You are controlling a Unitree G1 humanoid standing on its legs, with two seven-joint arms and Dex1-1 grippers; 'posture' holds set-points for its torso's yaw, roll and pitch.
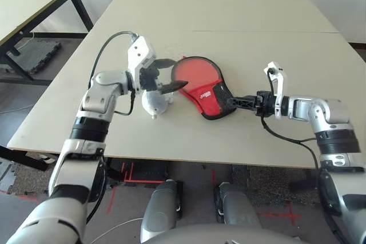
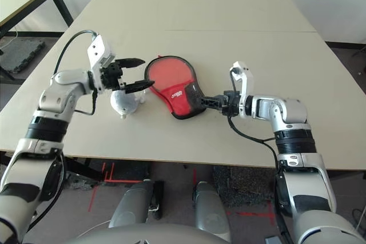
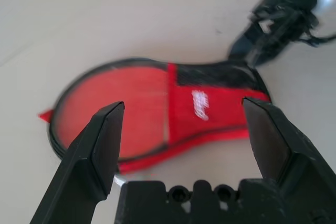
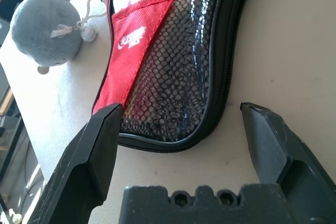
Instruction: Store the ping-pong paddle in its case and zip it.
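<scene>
- From the head views, we see the case (image 1: 200,87) flat on the table (image 1: 240,21), red mesh side up, and we use it as our landmark. Our left gripper (image 1: 164,76) hovers well above the table, by the case's round end, with jaws wide and empty. Our right gripper (image 2: 213,102) sits low at the case's narrow end, very close or touching, jaws spread wide, gripping nothing. A plush toy (image 1: 154,102) lies just beside the case's round end, under our left gripper.
- From the left wrist view, the case lies between our spread fingers (image 3: 94,150), apart from them. The round part shows red through a clear panel; we judge the paddle is inside, but we cannot see its handle, so we cannot be sure. A small red tab (image 3: 44,115) sticks out at the round end's rim.
- From the right wrist view, the case's mesh end and zipper rim (image 4: 226,77) lie between our open fingers (image 4: 92,150). The rim looks closed here; elsewhere we cannot tell.
- Risks, as we judge them: our right gripper could shove the light case instead of pinning it, since nothing holds the far end; our left could catch the toy's cord instead of the zipper pull; zipping one-handed could bunch the fabric.
</scene>
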